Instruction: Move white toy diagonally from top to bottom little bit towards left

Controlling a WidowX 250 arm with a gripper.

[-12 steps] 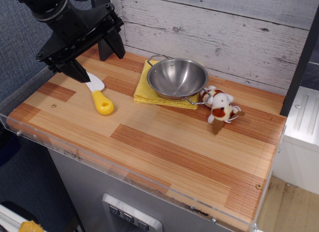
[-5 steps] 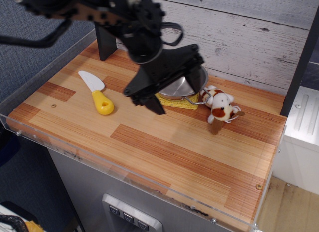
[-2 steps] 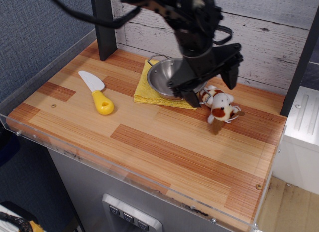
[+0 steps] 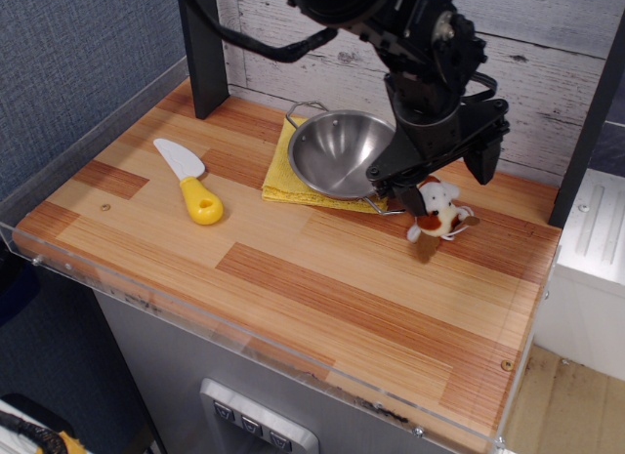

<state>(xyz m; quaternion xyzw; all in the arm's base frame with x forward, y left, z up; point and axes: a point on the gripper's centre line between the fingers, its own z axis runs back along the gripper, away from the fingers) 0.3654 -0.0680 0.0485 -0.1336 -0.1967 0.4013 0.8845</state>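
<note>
Nearest the camera runs the clear acrylic rim (image 4: pixel 244 339) along the front edge of the striped wooden tabletop (image 4: pixel 322 288), with a grey cabinet front below it. Farther in, on the left half of the tabletop, lies a toy knife with a white blade and a yellow handle (image 4: pixel 190 184), blade pointing away from the camera. On the right half lies the small white plush animal with brown-orange patches (image 4: pixel 437 214), resting on the wood just beside the wire handle of a round stainless-steel bowl (image 4: pixel 342 153). The bowl sits on a folded yellow cloth (image 4: pixel 281 170) toward the back centre of the tabletop. The black robot gripper (image 4: pixel 438 174) hangs directly above the plush animal, its two dark fingers spread apart, one finger (image 4: pixel 389 185) near the bowl's edge on the toy's left and the other up and to the toy's right; nothing is held between them. Behind stands a black upright post (image 4: pixel 203 44) and, at the very back, a wall of weathered whitish planks (image 4: pixel 547 54).
</note>
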